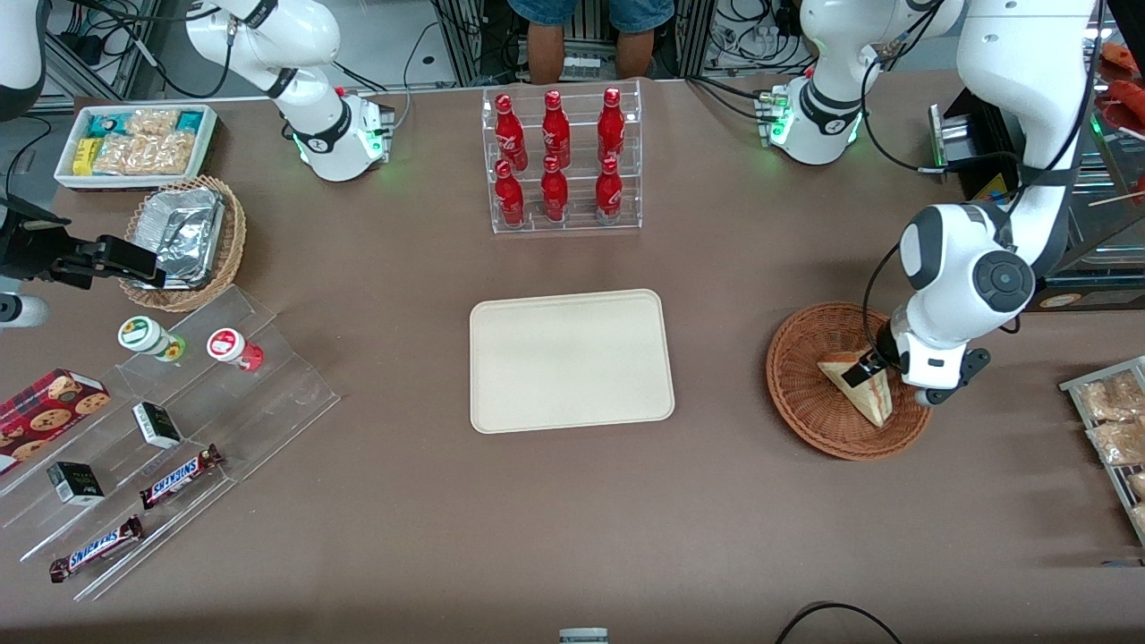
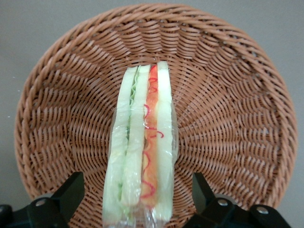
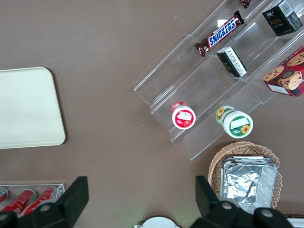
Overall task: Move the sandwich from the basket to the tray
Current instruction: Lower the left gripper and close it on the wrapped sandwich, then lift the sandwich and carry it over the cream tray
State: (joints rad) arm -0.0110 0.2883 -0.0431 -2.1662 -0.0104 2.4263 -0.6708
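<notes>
Gripper (image 2: 137, 197): above the basket, over the sandwich. Fingers (image 2: 71, 190) spread wide, one on each side of the wedge, gaps visible on both sides; released, nothing grasped.
Gripper, front view (image 1: 872, 368): at the wedge's wider end, over the part of the basket nearest the working arm's end of the table.
Sandwich (image 2: 142, 147): in the basket, in clear wrap, standing on edge with the cut face up toward the wrist camera. Layers visible: pale bread, green strip, pale bread, red-orange strip, pale bread.
Sandwich axis: long axis runs straight between the fingers, from the gripper toward the basket's centre. In the front view (image 1: 860, 387) the wedge tapers to a tip nearer the front camera than its broad end.
Basket (image 1: 801, 385): reddish-brown wicker, on the table, toward the working arm's end.
Tray (image 1: 570, 360): cream, flat, mid-table, well apart from the basket.
Bottle rack (image 1: 562, 159): red bottles, farther from the front camera than the tray.
</notes>
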